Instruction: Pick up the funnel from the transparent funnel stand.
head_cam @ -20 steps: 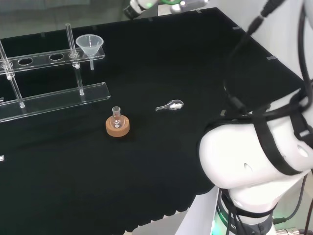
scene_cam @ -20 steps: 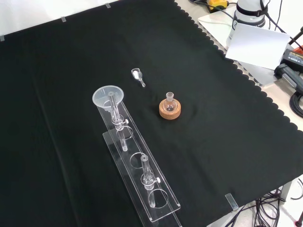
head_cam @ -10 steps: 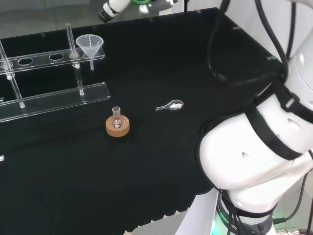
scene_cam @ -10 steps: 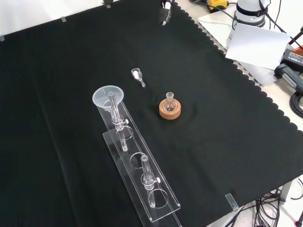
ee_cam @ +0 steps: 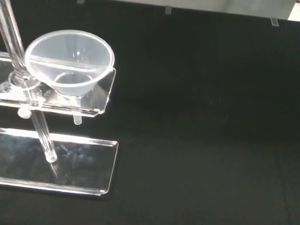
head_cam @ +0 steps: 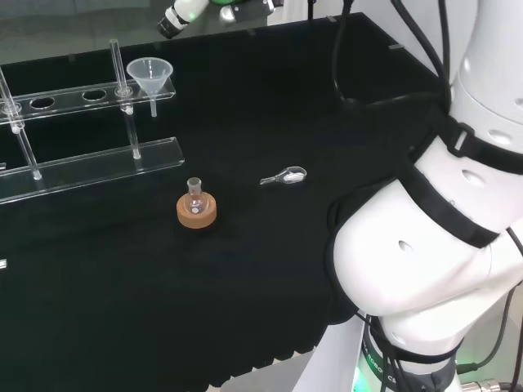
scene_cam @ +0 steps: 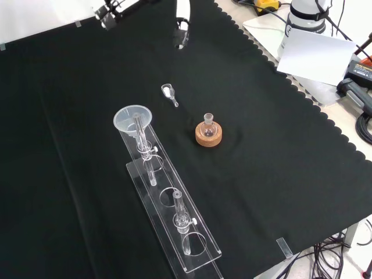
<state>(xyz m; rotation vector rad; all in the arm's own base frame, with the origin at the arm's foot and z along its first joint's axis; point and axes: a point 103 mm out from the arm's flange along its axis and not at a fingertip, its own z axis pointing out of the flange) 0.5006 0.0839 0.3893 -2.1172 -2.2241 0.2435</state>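
You are at the approach step: nothing is grasped yet, and the funnel has not been lifted. Starting nearest in the head view, the arm's white links fill the lower right of the frame. Beyond them, on the black-clothed surface point(head_cam: 270, 269), a small flask point(head_cam: 194, 190) sits on a cork ring point(head_cam: 197, 211) left of centre, with a small clear spoon-like piece point(head_cam: 283, 175) lying to its right, well apart from it. Farther off, at the upper left of the frame, stands the transparent funnel stand point(head_cam: 90, 155), and the funnel point(head_cam: 150, 76) sits upright in the hole at its right end, its stem hanging below the upper rail. In the front view the funnel point(scene_cam: 133, 120) is left of centre, at the stand's far end. Farthest away, at the top edge of the head view, the hand point(head_cam: 181, 12) hovers above and just right of the funnel, not touching it; in the front view parts of it show at the top edge point(scene_cam: 181, 32). I cannot tell whether its fingers are spread or curled. The wrist view looks down on the funnel's open bowl point(ee_cam: 70, 60) in the rail. My judgement: you next need to descend toward the small clear spoon-like piece, close around it, then lift straight up. No brands, labels or writing can be read.
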